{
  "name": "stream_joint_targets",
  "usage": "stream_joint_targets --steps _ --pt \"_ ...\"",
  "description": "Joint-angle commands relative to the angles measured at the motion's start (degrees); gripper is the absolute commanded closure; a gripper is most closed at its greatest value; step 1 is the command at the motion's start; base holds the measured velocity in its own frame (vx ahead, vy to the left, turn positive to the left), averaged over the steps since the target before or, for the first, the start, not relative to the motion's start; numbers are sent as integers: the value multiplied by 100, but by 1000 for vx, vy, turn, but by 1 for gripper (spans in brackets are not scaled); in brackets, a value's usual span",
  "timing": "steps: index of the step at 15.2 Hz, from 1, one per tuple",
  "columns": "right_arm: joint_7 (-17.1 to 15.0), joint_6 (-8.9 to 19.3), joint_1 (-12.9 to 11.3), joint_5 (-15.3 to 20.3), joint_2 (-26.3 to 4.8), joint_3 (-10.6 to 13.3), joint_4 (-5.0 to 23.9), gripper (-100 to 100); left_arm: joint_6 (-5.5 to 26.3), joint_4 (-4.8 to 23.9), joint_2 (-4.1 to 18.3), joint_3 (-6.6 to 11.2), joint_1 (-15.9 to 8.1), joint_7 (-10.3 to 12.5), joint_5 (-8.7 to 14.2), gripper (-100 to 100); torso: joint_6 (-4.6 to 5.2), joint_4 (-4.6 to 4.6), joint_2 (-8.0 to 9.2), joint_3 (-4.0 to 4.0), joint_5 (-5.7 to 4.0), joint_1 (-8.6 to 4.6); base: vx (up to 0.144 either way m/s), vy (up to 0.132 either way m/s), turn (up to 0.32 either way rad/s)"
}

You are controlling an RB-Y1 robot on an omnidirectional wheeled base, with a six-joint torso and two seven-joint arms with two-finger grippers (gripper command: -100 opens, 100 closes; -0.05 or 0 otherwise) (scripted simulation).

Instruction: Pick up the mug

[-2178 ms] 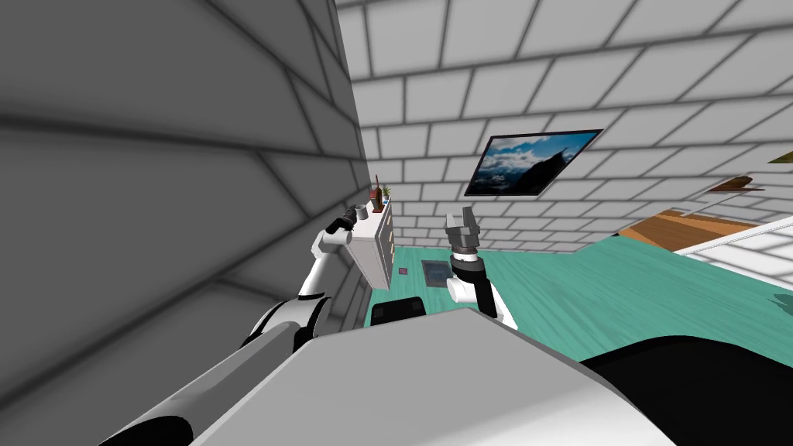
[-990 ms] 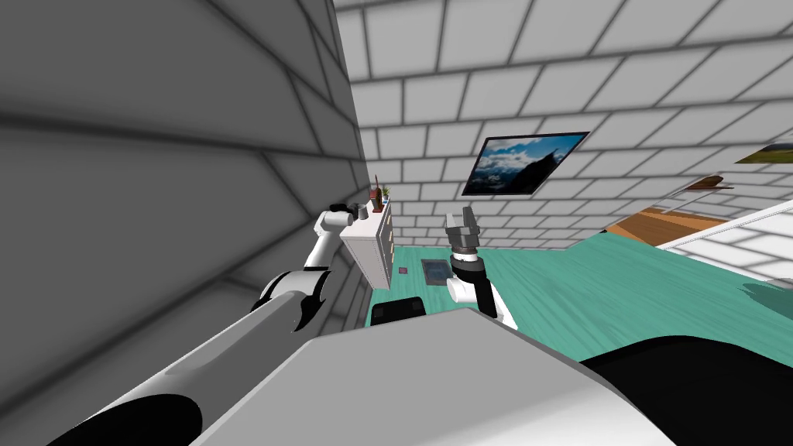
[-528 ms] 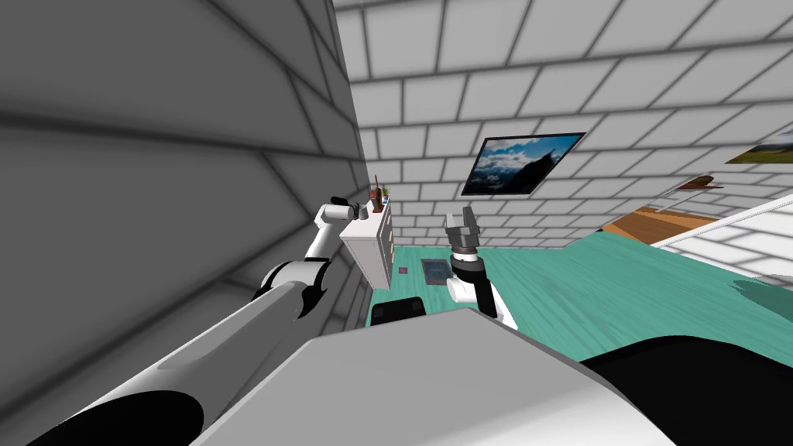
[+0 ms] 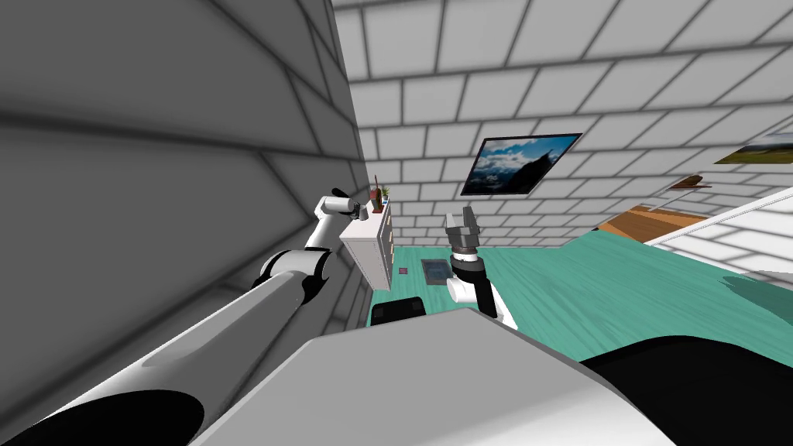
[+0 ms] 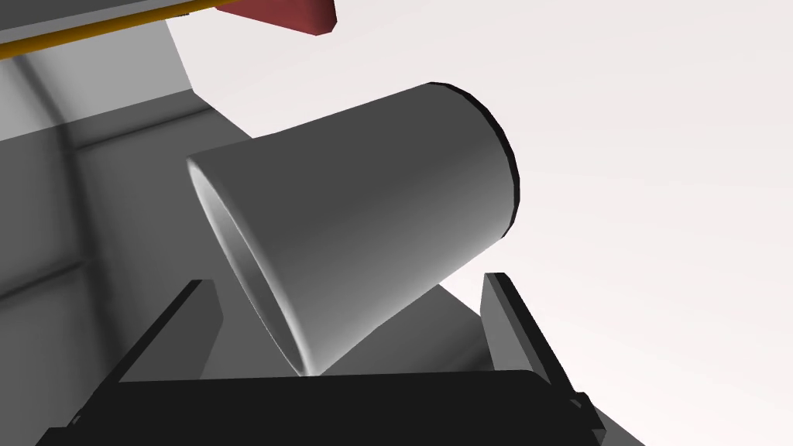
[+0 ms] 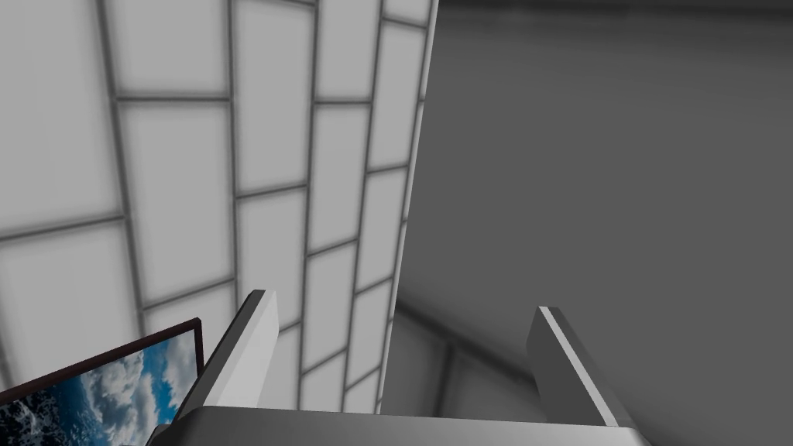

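White dresser top (image 4: 370,223), centre-left of frame | grey mug (image 5: 364,224) between wide-spread fingers of left gripper (image 5: 350,283), long axis slanting across them | right gripper (image 6: 404,302) wide, farther off

We find flat, even light throughout. The side wall (image 4: 155,155) reads dim grey, and straight lines splay towards the corners.

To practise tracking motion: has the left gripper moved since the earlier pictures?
Yes: the left gripper has risen and edged forward, from beside the white cabinet's near corner to over its top.
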Motion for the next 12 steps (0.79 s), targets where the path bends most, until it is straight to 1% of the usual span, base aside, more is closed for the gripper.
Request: stream_joint_targets --steps 1,3,4,5,6,7,8,9,10,11,12 --pt "0 0 0 0 0 0 0 0 286 279 14 8 -271 3 47 -100 0 0 0 0 0 0 24 23 -41" --pt "0 0 0 0 0 0 0 0 471 279 14 8 -271 3 47 -100 -1 -1 -1 -1 1 1 15 16 -10" --pt "0 0 0 0 0 0 0 0 623 560 32 19 -543 6 113 -100 -2 -1 1 0 1 0 23 15 -20" --pt "0 0 0 0 0 0 0 0 731 634 32 19 -609 6 113 -100 0 0 -1 -1 0 0 35 23 -32" --pt "0 0 0 0 0 0 0 0 857 634 32 19 -609 6 113 -100 0 -1 -4 -2 0 1 28 22 -21" --pt "0 0 0 0 0 0 0 0 904 634 32 19 -609 6 113 -100 -1 -2 -4 -3 1 2 16 13 -5" --pt "0 0 0 0 0 0 0 0 1084 891 49 29 -876 9 176 -100 -2 -2 -2 -2 1 1 26 15 -24" --pt "0 0 0 0 0 0 0 0 1203 978 49 29 -930 9 176 -100 0 -1 -3 -2 0 0 38 24 -36" --pt "0 0 0 0 0 0 0 0 1320 980 49 29 -930 9 176 -100 0 -2 -6 -3 0 1 31 23 -20" --pt "0 0 0 0 0 0 0 0 1323 980 49 29 -930 9 176 -100 -1 -2 -6 -4 1 2 19 14 -2" --pt "0 0 0 0 0 0 0 0 1499 1311 64 39 -1233 12 237 -100 -2 -3 -3 -3 1 1 32 21 -25"
